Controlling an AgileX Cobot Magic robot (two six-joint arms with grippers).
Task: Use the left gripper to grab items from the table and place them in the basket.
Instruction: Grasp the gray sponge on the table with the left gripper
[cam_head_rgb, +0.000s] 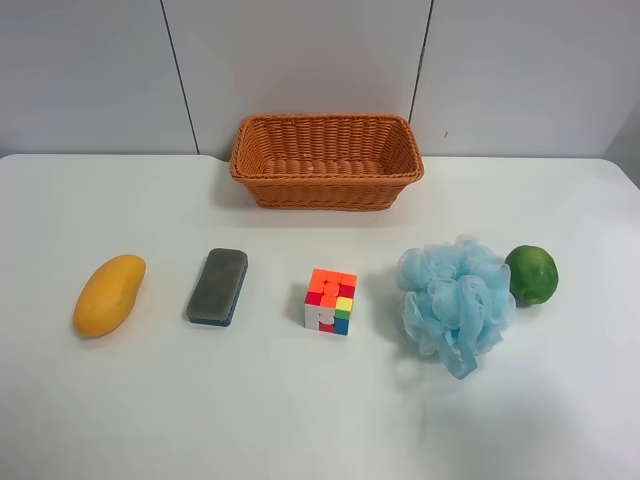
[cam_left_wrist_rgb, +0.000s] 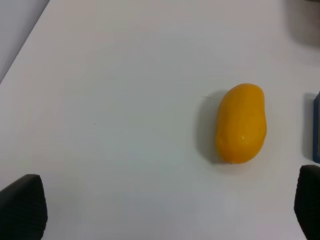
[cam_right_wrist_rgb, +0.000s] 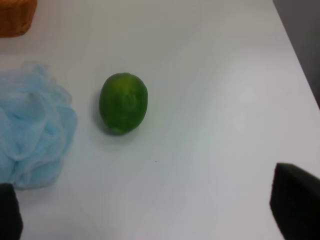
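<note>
White tabletop (cam_head_rgb: 320, 420) wall to wall, grey panels (cam_head_rgb: 300, 60) behind it, and the woven basket (cam_head_rgb: 322, 192) sits at the far edge in the middle, open side up. Its floor shows bare, so nothing is in it. All five items are lined up in a row nearer the camera, well apart from the basket: the mango (cam_head_rgb: 109, 294) at one end, then the grey pad (cam_head_rgb: 217, 286), the puzzle cube (cam_head_rgb: 331, 300), the blue mesh puff (cam_head_rgb: 455, 300) and the green fruit (cam_head_rgb: 531, 274) tucked right against the puff. That even spacing looks deliberate, leaving finger room round most pieces. Neither arm appears in the high view. From the left wrist, the left gripper (cam_left_wrist_rgb: 165, 212) hangs above the table with its black fingertips (cam_left_wrist_rgb: 22, 207) spread wide and nothing between them. The mango lies flat on its side ahead, a sliver of the pad's blue base at the frame edge, so the mango looks like the natural first pick. Over on the right wrist, the right gripper (cam_right_wrist_rgb: 152, 212) is likewise spread and empty, looking at the green fruit and the puff, with a corner of the basket beyond. No item is delivered yet; the whole job is ahead.
</note>
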